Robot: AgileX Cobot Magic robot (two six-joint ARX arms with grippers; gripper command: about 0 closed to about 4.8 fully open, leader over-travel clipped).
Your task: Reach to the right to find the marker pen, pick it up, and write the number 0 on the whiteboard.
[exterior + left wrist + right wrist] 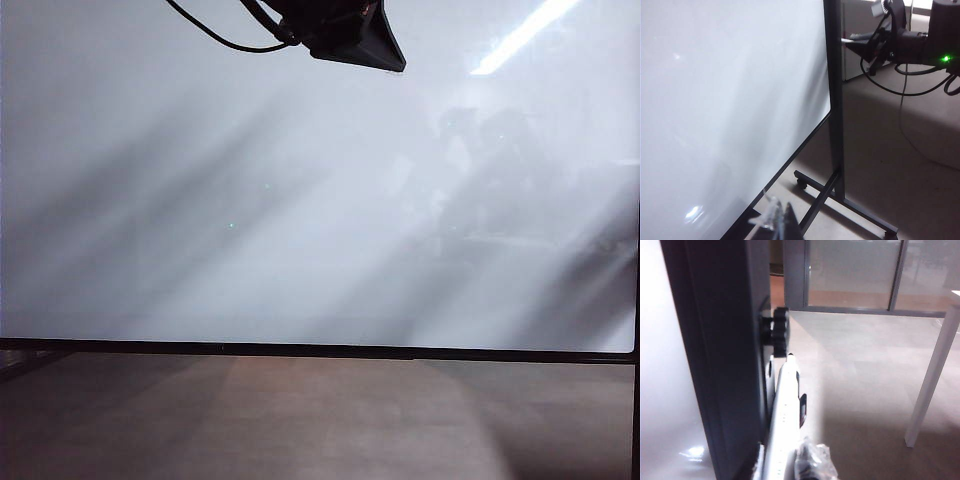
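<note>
The whiteboard [300,200] fills the exterior view, glossy white with a thin black frame, and nothing is written on it. Past its right edge, in the right wrist view, the marker pen [784,410] is a pale barrel with a black clip, lying along the board's black side post [725,365]. My right gripper [786,461] has a finger on each side of the pen and is shut on it. My left gripper [774,217] hangs well above the board's lower frame with its fingers together and nothing between them. The left wrist view also shows the whiteboard [715,100].
A black knob [777,330] juts from the post just beyond the pen's tip. The stand's foot bars with a castor [840,200] lie on the floor. The right arm with loose cables [910,40] is beyond the post. A white table leg [932,380] stands nearby. A black arm part [345,35] hangs at the top.
</note>
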